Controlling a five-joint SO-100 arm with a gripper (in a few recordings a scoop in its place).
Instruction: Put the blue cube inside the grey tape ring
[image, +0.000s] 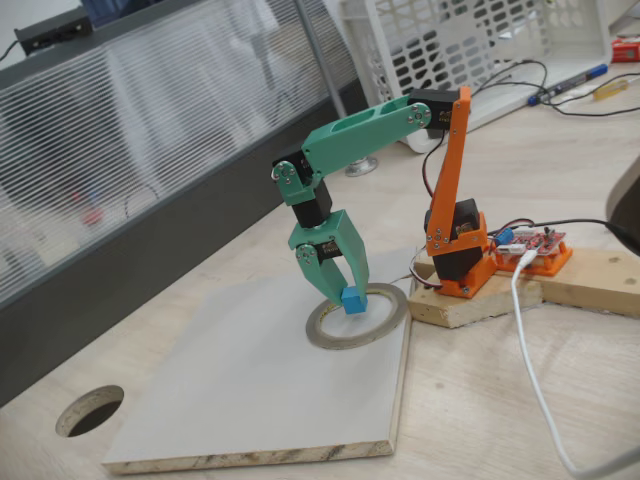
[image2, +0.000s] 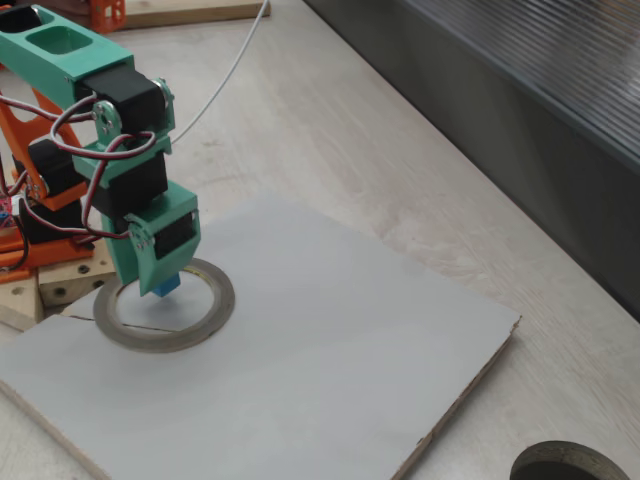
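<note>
The blue cube (image: 351, 299) is pinched at the tip of my green gripper (image: 343, 293), whose fingers point down. It hangs low over the inner opening of the grey tape ring (image: 394, 315), which lies flat on a white board (image: 240, 390). Whether the cube touches the board I cannot tell. From the other side, the blue cube (image2: 167, 286) peeks out under my gripper (image2: 160, 282), within the outline of the tape ring (image2: 214, 312). My gripper is shut on the cube.
The arm's orange base (image: 462, 250) stands on wooden blocks (image: 590, 280) right of the board. A white cable (image: 530, 370) trails toward the front. A dark round hole (image: 90, 410) is cut in the tabletop. A grey partition (image2: 520, 90) runs along the table edge.
</note>
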